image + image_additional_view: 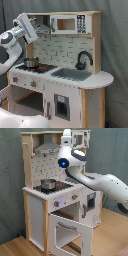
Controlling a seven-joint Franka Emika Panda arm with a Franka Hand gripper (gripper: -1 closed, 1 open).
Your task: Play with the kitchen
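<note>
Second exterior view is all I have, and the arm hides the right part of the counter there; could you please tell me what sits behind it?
Observer: In the first exterior view, a grey sink is set there.
Operator: Thank you. Does it have a tap?
Observer: Yes, a black faucet stands at the sink's back edge, towards the first exterior view's right.
</note>
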